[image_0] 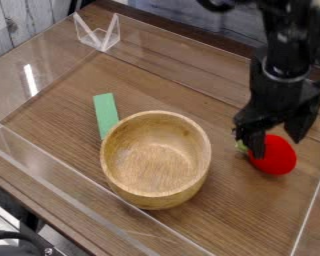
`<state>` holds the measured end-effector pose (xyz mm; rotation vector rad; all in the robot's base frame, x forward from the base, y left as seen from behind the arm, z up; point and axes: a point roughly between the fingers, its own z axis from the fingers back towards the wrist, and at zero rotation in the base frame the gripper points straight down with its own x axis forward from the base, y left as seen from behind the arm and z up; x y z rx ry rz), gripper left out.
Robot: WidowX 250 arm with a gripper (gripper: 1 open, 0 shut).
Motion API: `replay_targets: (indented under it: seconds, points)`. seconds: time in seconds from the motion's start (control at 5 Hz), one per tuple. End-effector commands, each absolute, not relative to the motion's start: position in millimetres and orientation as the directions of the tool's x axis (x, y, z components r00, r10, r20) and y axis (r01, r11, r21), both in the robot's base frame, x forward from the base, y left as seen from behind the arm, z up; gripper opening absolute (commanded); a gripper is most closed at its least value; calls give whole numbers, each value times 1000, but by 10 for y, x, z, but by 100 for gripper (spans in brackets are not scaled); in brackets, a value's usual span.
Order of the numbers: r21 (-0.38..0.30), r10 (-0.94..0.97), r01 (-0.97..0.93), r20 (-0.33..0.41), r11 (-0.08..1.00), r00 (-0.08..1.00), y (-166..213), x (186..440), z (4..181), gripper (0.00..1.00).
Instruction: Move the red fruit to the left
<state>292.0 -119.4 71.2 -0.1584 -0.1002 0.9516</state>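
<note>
A small round red fruit [271, 155] with a bit of green leaf on its left side lies on a brown wood-grain table [190, 90]. It sits to the right of a wooden bowl [156, 157], a short gap of bare table between them, and close to the table's right edge.

A black robot gripper [272, 133] hangs directly above the fruit, pointing straight down from a dark arm that enters at the top right. Its two fingers are spread wide apart, one fingertip [242, 130] low beside the fruit's leafy left side, the other at the fruit's upper right. The fruit rests on the table between and just below them, and the fingers do not appear to be clamped on it; whether either tip touches it cannot be told.

The bowl is round, light-coloured and empty. A flat green strip [105, 113] lies just beyond the bowl's upper left rim. Clear plastic walls [43, 195] run around the table, with a small clear stand [97, 33] far behind the bowl, at the back left
</note>
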Motion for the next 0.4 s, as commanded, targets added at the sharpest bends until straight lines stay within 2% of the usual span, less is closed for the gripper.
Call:
replay_targets:
  seconds: [0.0, 0.2]
  points:
    - [-228, 823, -796, 45, 560, 566, -1273, 3101, 782, 100]
    - [-223, 822, -795, 54, 564, 567, -1161, 3070, 620, 0]
